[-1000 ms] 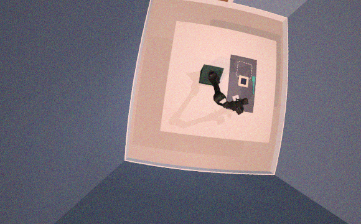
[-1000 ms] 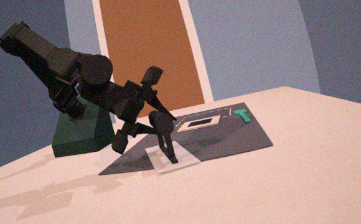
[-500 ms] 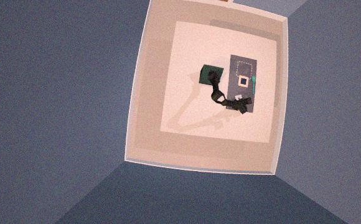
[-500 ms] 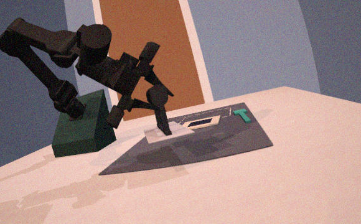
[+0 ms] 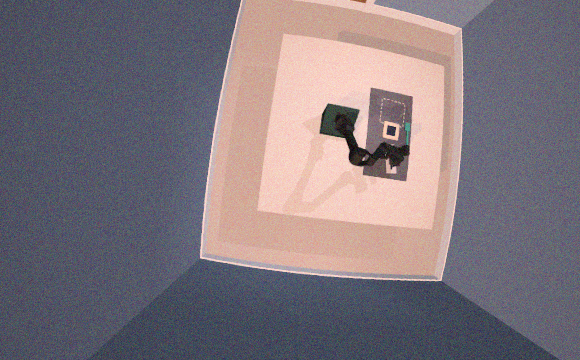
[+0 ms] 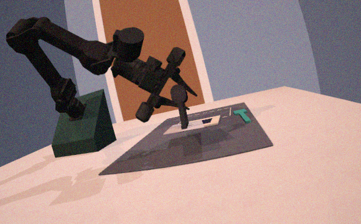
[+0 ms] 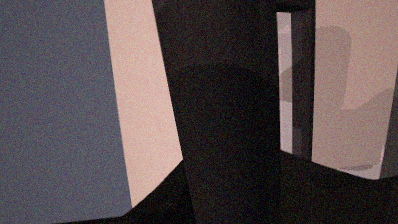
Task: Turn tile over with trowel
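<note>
Trowel (image 7: 227, 130) blocking wrist view

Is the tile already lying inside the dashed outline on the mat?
No, in the top view the tile sits just outside the dashed outline, marked side up.

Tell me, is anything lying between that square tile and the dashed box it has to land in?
Nothing visible does. The tile lies right next to the dashed outline, with only bare mat between them. The teal T-shaped piece sits off to the tile's side, out of that path.
</note>
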{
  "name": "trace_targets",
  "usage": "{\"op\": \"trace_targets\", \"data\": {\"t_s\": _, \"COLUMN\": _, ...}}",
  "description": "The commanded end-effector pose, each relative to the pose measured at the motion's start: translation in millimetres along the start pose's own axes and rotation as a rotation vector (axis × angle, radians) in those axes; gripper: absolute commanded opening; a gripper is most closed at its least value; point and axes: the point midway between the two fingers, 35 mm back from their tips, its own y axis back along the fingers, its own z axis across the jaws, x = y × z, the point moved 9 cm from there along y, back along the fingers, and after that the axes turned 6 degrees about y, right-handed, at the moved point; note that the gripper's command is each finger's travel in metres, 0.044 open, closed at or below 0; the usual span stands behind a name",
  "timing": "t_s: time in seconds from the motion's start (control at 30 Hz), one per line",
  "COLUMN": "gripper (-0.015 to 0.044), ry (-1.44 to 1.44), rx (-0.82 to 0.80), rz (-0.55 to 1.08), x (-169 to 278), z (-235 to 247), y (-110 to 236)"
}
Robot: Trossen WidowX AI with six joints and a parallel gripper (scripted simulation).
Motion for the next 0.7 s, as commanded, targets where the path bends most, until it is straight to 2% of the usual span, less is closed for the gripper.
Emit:
{"op": "trace_targets", "data": {"t_s": 0.0, "gripper": 0.0000, "ry": -0.054, "rx": -0.010, "rz": -0.075, "x": 26, "z": 10, "y": 2}}
{"op": "trace_targets", "data": {"t_s": 0.13, "gripper": 0.0000, "ry": -0.106, "rx": -0.014, "rz": -0.134, "x": 46, "z": 14, "y": 5}}
{"op": "trace_targets", "data": {"t_s": 0.67, "gripper": 0.0000, "ry": -0.108, "rx": -0.014, "rz": -0.137, "x": 48, "z": 7, "y": -4}}
